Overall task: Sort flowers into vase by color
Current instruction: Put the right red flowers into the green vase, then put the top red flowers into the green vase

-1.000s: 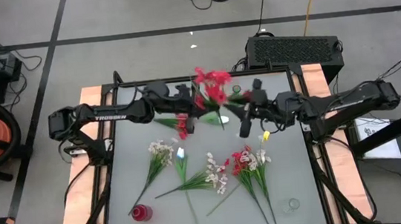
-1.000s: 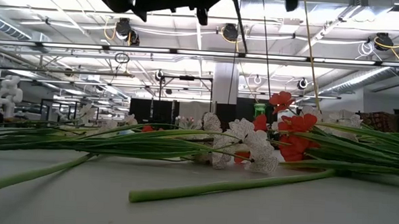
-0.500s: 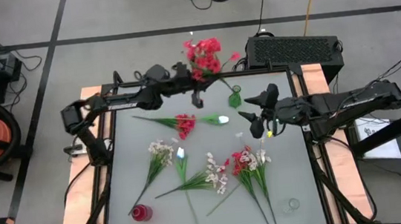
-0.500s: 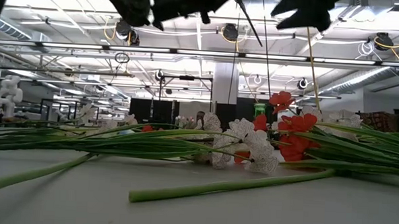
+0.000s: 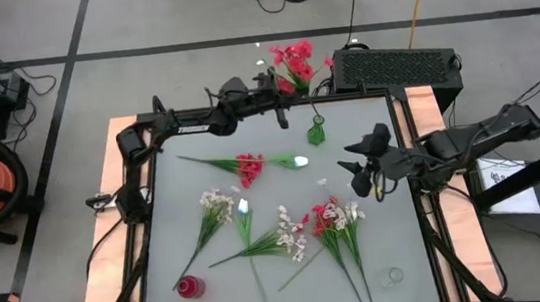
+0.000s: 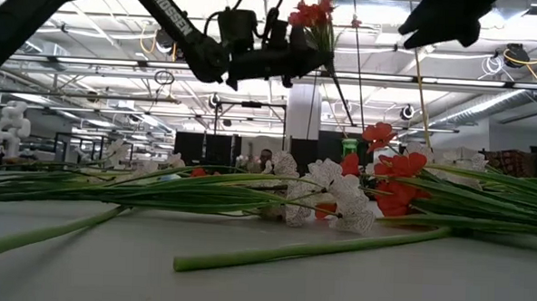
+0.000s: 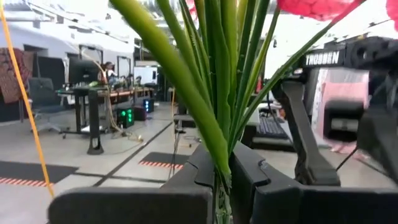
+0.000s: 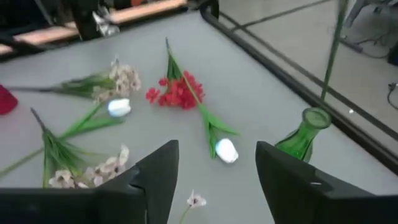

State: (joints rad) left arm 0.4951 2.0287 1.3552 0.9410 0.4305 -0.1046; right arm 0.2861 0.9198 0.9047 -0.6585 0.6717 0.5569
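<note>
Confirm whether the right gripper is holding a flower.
No: the right gripper is open and empty, with the red flowers lying on the table beyond it.

Left gripper (image 6: 291,53) aloft, clamped on red flowers (image 6: 313,11)

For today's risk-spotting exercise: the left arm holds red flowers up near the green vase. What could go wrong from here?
1. The left gripper holds the red flowers over the table's far edge; a slip might drop them off the table.
2. The green vase is narrow-necked; the stems could miss or tip it.
</note>
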